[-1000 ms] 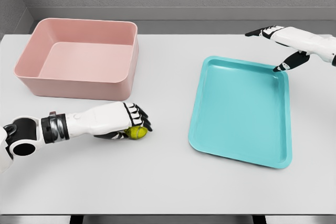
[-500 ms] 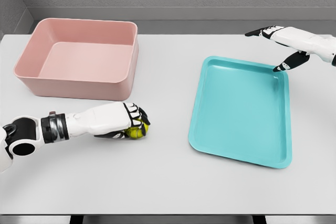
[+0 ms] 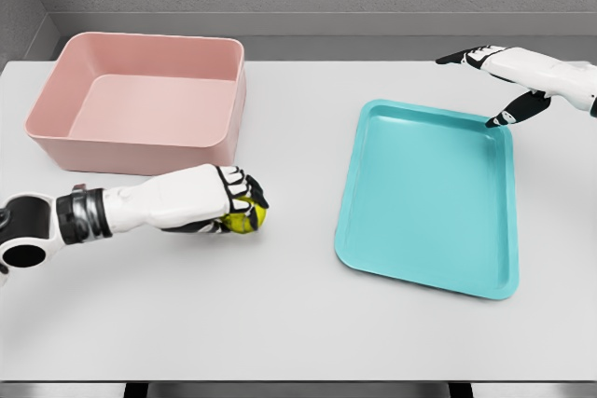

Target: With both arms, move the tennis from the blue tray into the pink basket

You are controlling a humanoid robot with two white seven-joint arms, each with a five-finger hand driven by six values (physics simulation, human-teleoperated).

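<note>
Left hand (image 3: 229,207) is gripping the tennis ball (image 3: 244,220) at lower left; a loose finger hold risks dropping it short of the pink basket (image 3: 140,165).

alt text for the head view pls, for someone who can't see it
The robot's left hand grips a yellow-green tennis ball just above a white table, in front of an empty pink basket. To the right lies an empty blue tray; the open right hand hovers by its far corner.

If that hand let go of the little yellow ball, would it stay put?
Probably not: the tennis ball is round and the table looks smooth, so it would likely roll. It seems light, since the left hand wraps it easily.
</note>
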